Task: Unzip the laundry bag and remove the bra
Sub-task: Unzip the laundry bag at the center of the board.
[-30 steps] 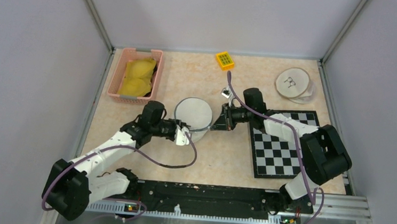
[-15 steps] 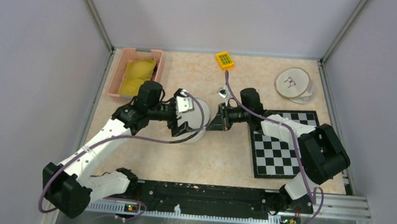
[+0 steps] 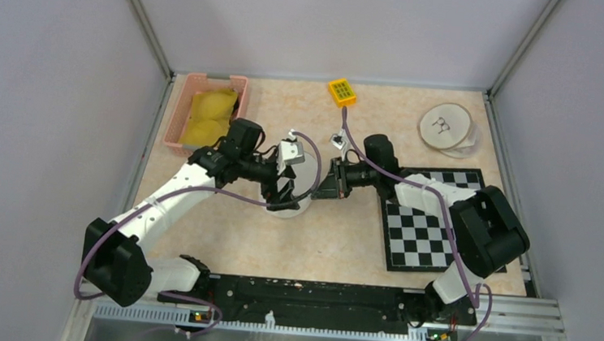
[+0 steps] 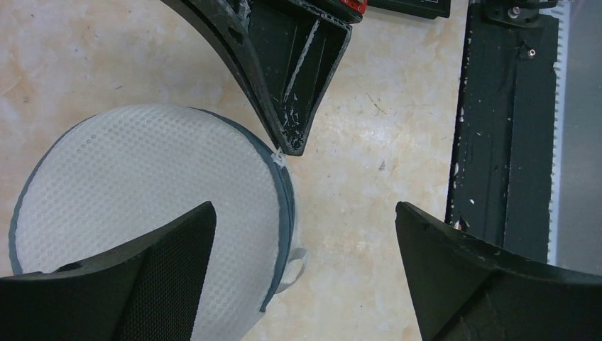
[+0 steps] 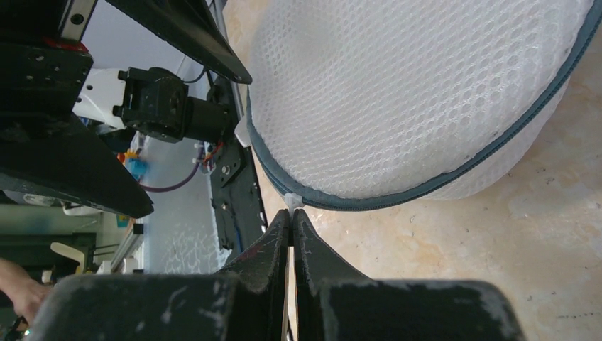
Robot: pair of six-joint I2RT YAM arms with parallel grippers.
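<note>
The laundry bag (image 3: 308,171) is a round white mesh drum with a grey-blue zipper around its rim, standing mid-table; it also fills the left wrist view (image 4: 142,192) and the right wrist view (image 5: 412,92). My right gripper (image 3: 323,188) (image 5: 292,213) is shut on the small white zipper pull (image 5: 293,201) (image 4: 279,158) at the bag's right rim. My left gripper (image 3: 283,192) (image 4: 304,209) hangs open over the bag's near edge, one finger above the mesh top, the other over bare table. The bra is hidden; the mesh shows nothing of what is inside.
A pink basket (image 3: 180,120) holding yellow padded fabric stands at the back left. A yellow keypad block (image 3: 341,91) and round wooden discs (image 3: 445,126) lie at the back. A chessboard mat (image 3: 425,221) is under the right arm. A black rail (image 4: 497,142) runs along the near edge.
My left arm rose a little and turned, staying by the bag, and its jaws opened wide. The right gripper kept its shut hold at the bag's rim.
</note>
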